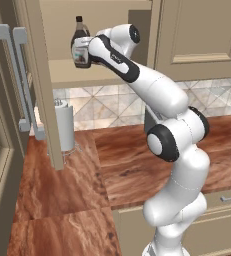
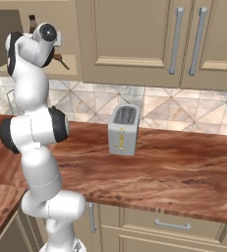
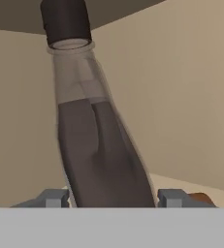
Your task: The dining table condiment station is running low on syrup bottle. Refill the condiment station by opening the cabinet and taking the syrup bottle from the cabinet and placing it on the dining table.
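Observation:
The cabinet [image 1: 62,22] stands open, its door [image 1: 43,100] swung out to the left. On its shelf [image 1: 87,76] stands the syrup bottle [image 1: 80,44], dark brown with a black cap and a pale label. My gripper [image 1: 82,56] reaches in from the right and is shut on the bottle's belly. In the hand view the syrup bottle [image 3: 104,150] sits between the two fingertips [image 3: 53,197], leaning across the picture, and my gripper [image 3: 113,199] clasps its lower part. In the right base view the bottle's cap [image 2: 32,21] peeks past the arm. The dining table is out of view.
A small brown object [image 2: 61,61] lies on the shelf beside the bottle. Below the cabinet is the reddish worktop [image 1: 137,165], with a paper-towel roll [image 1: 64,125] by the open door and a toaster [image 2: 124,129] further right. Closed wall cabinet doors [image 2: 134,39] hang to the right.

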